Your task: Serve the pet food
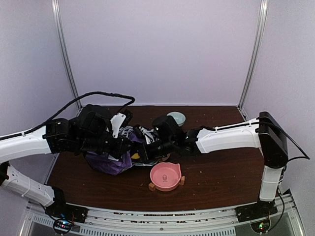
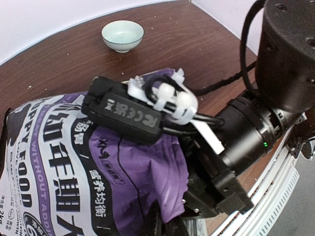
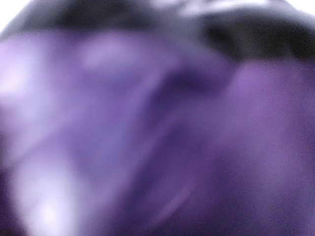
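At the bag (image 2: 123, 162), the left hand (image 1: 127, 149) is pressed together; the right hand (image 1: 141, 152) is buried in purple folds, its state not to be told. No kibble is seen; it is judged inside. The bag should be held steady, any load carried level to the pink bowl (image 1: 165, 176). A brown table (image 1: 221, 167) is enclosed by lilac walls (image 1: 157, 49).

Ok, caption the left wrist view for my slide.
Right arm close over the purple pet food bag, pale bowl beyond.
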Controlling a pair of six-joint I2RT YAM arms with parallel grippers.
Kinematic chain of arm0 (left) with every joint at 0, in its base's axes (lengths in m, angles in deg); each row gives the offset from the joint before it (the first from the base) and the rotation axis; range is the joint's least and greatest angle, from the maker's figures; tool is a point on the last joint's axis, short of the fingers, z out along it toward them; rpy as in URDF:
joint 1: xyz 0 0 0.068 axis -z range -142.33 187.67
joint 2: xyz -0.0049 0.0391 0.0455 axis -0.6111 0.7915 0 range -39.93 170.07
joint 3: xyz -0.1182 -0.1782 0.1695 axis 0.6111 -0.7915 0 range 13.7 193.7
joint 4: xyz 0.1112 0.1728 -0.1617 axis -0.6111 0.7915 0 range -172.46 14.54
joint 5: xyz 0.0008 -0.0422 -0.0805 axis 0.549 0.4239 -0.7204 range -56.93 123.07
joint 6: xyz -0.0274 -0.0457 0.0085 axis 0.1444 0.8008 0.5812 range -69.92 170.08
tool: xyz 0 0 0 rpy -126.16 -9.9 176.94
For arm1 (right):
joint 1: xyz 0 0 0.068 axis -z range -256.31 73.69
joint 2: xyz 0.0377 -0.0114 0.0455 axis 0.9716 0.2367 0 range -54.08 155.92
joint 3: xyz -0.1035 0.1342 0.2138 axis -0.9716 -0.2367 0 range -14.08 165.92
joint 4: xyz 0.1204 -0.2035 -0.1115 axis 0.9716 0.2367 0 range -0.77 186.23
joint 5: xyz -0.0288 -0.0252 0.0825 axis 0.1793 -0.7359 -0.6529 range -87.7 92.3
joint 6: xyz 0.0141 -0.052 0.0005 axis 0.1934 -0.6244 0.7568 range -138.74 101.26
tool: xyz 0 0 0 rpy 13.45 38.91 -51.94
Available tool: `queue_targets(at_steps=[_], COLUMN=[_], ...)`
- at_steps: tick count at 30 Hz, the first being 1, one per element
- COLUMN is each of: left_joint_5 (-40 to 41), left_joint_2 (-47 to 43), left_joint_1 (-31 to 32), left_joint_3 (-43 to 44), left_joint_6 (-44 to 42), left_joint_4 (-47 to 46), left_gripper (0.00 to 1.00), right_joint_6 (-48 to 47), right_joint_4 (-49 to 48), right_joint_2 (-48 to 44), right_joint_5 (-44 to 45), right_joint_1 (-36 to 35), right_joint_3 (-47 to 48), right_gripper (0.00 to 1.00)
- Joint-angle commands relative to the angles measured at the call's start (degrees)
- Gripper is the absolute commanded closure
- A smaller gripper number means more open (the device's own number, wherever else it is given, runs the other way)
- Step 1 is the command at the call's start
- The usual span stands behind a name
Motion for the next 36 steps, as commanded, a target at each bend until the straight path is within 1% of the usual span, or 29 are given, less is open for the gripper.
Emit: queue_targets(at_steps=[1, 10, 17, 21, 27, 36], left_joint_5=[2.72, 3.41, 3.96, 4.44, 5.93, 8.05], left_joint_2=[-1.77, -3.22, -4.04, -4.55, -5.37, -6.33], left_joint_1=[-0.41, -0.43, -0.49, -0.59, -0.59, -0.88], left_joint_3=[0.24, -0.15, -0.35, -0.42, -0.63, -0.49], left_joint_6=[0.75, 0.61, 0.49, 0.40, 0.44, 1.14], left_joint_4=[-7.80, -7.44, -6.86, -6.77, -6.60, -5.66], left_gripper=[1.00, 1.00, 1.00, 1.00, 1.00, 1.00], right_joint_6=[4.98, 14.06, 25.71, 30.23, 33.82, 38.11], right_joint_4=[-2.79, -6.16, -16.55, -20.44, -21.87, -27.11], right_joint_2=[-5.91, -13.83, -19.67, -22.94, -26.91, -32.88], right_joint_5=[-7.55, -5.29, -3.20, -1.06, 1.08, 1.26], right_joint_1=[-0.37, 2.30, 4.80, 6.08, 7.86, 9.69], right_joint_3=[-2.74, -9.44, -18.25, -22.30, -26.52, -32.95], right_gripper=[0.88, 0.88, 0.88, 0.88, 0.88, 0.88])
